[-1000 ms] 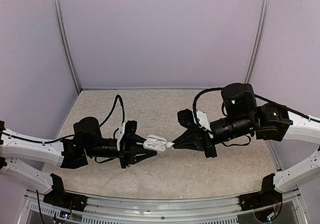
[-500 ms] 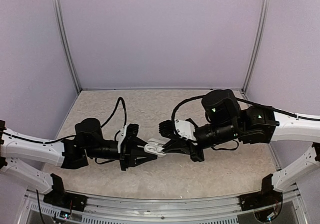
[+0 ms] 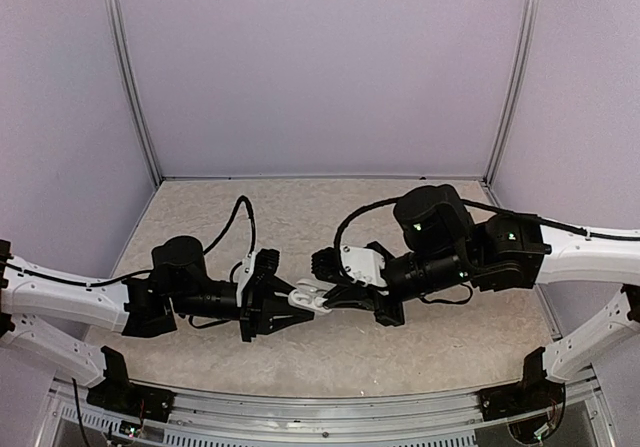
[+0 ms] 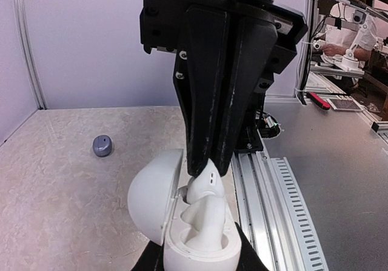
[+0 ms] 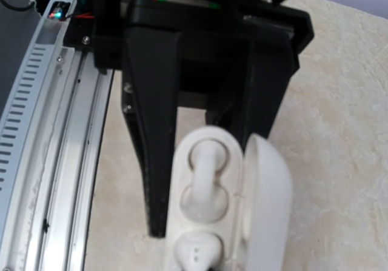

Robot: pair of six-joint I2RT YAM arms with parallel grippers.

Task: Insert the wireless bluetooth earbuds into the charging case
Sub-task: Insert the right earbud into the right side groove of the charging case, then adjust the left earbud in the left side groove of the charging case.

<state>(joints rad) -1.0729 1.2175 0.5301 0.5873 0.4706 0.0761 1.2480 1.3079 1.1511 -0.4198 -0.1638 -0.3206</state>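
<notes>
Gripping the open white charging case [image 4: 200, 250] above the bench [image 3: 300, 217], near centre, in the partly closed left hand [image 3: 297, 307]; poising a white earbud [image 4: 207, 185], pinched in the fully shut right hand [image 4: 209, 168], at its socket, seemingly not yet seated. Next: pushing straight into the case gently, then releasing.

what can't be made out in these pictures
- Top view: charging case sockets too small, crowded by jaws.
- Left wrist: case base and left jaws cut off at bottom edge.
- Right wrist: earbud cut off at bottom edge.
- Left wrist: grey item too small to identify.
</notes>
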